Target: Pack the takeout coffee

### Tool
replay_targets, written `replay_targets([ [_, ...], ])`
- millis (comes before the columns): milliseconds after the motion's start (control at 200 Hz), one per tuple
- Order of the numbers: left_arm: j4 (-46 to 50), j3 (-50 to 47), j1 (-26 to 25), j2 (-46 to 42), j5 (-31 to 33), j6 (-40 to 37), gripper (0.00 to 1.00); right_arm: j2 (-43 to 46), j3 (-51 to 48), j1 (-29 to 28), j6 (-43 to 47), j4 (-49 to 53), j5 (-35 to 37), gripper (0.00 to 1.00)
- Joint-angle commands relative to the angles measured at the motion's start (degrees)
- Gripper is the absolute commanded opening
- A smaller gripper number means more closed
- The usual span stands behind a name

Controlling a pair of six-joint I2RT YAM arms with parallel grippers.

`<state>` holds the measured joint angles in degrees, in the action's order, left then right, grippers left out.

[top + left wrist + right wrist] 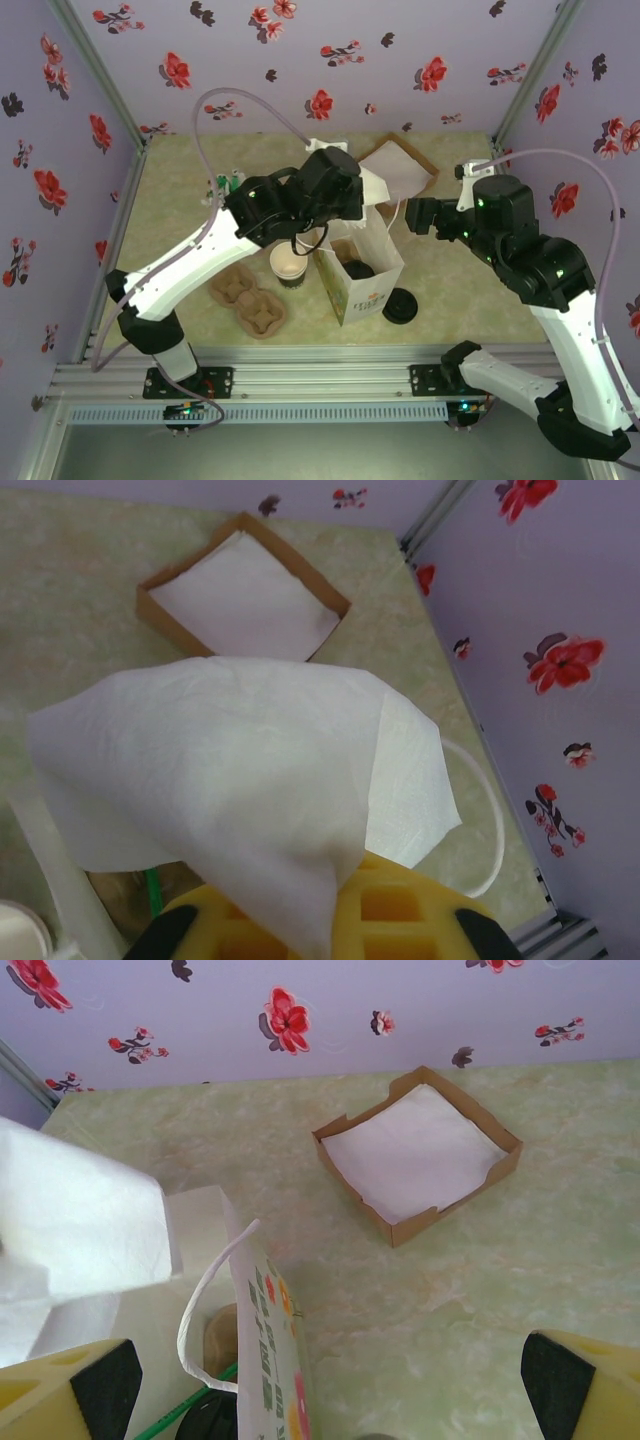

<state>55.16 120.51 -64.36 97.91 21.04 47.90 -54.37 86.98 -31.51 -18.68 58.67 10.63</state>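
- The left end effector (320,925) was clenched on a white paper napkin (230,780). The sheet draped over its yellow fingers (400,910) at the bottom of the left wrist frame.
- In the top view, the napkin (374,187) sat at frame centre, just above the open mouth of the white paper bag (365,285).
- The right end effector (412,215) was released, with its jaws spread wide and nothing between them. It was right of the bag, near the bag's upper right corner.
- The coffee cup (289,265) stood upright on the tabletop (180,220) just left of the bag. It had no lid on, and its white inside showed.
- The black lid (400,306) lay flat on the tabletop just right of the bag's lower corner. The bag stood between it and the cup.
- A dark round object showed inside the bag; I could not tell what it was.
- A brown cardboard tray (428,186) holding white napkins lay upper right of centre.
- Brown pulp carriers (250,297) lay lower left of the cup.
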Motion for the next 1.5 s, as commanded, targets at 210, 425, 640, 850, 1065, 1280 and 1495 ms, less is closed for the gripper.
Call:
replay_targets([
  [210, 3.37, -1.3, 0.17, -0.48, 2.96, 8.63, 0.0, 0.68, -1.49, 0.57, -0.4, -0.44, 1.35, 0.99],
  [425, 3.24, -3.53, 1.58, 0.02, 2.0, 10.7, 0.0, 0.87, -1.98, 0.75, -0.32, -0.46, 0.94, 0.99],
  [640, 2.09, -6.63, 3.09, -0.08, 0.62, 11.69, 0.0, 0.86, -2.51, 0.91, -0.13, -0.58, 0.68, 0.99],
  [850, 2.26, -8.75, 4.06, -0.62, 0.61, 12.13, 0.0, 0.92, -2.99, 1.17, 0.13, -0.7, 0.35, 0.99],
  [1065, 3.43, -8.17, 4.39, 1.28, 0.58, 11.48, 0.0, 0.93, -3.27, 1.45, 0.22, -0.84, 0.11, 0.99],
  [1280, 6.8, -3.84, 4.33, 6.01, 0.28, 10.12, 0.0, 1.15, -3.72, 1.84, 0.47, -0.84, -0.17, 0.99],
  [1495, 8.47, -1.36, 4.07, 9.05, -0.29, 9.68, 0.0, 1.69, -4.26, 2.57, 0.66, -0.8, -0.66, 0.99],
])
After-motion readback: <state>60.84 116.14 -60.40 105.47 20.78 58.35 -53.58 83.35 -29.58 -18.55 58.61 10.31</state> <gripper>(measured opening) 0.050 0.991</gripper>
